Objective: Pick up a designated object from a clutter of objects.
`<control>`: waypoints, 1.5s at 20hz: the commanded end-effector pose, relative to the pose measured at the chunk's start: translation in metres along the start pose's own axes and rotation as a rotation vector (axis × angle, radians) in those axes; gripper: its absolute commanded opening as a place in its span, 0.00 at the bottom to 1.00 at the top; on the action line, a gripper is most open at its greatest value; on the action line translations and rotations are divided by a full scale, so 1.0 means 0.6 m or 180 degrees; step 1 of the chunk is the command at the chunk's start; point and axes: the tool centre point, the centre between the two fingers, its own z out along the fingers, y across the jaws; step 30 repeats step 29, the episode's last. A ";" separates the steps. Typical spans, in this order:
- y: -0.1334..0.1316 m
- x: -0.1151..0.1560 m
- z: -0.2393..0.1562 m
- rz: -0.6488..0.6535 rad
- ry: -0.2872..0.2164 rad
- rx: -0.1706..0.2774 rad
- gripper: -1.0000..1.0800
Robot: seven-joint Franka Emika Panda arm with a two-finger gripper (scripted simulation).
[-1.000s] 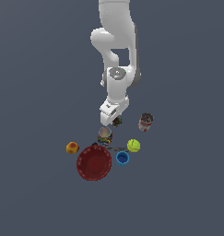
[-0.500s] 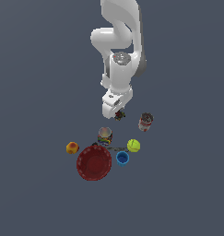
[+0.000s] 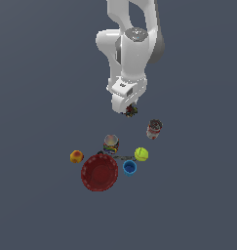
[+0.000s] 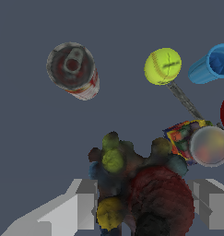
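The designated object (image 3: 131, 111), a tiny dark spiky thing with red and green specks, hangs in the air well above the clutter of objects, with my gripper (image 3: 129, 109) shut on it. In the wrist view it fills the space between the two grey fingers (image 4: 81, 203) as a lumpy dark mass (image 4: 132, 175). Below lie the dark-red bowl (image 3: 99, 173), blue cup (image 3: 129, 168), yellow-green ball (image 3: 141, 154), orange fruit (image 3: 76, 156), striped can (image 3: 110, 144) and red-and-white can (image 3: 154, 129).
The wrist view looks down on the red-and-white can (image 4: 74, 70), the ball (image 4: 162, 66), the blue cup (image 4: 212, 64) and the striped can (image 4: 198, 144). A thin dark rod (image 4: 185, 102) lies between the ball and the striped can.
My arm has risen steadily, carrying the spiky thing up and away from the striped can. The other objects have stayed where they were.
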 end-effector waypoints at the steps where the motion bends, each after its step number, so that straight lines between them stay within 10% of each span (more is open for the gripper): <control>1: -0.006 0.005 -0.034 -0.0001 -0.0002 0.0005 0.00; 30: -0.035 0.054 -0.289 -0.0004 -0.0039 0.0036 0.00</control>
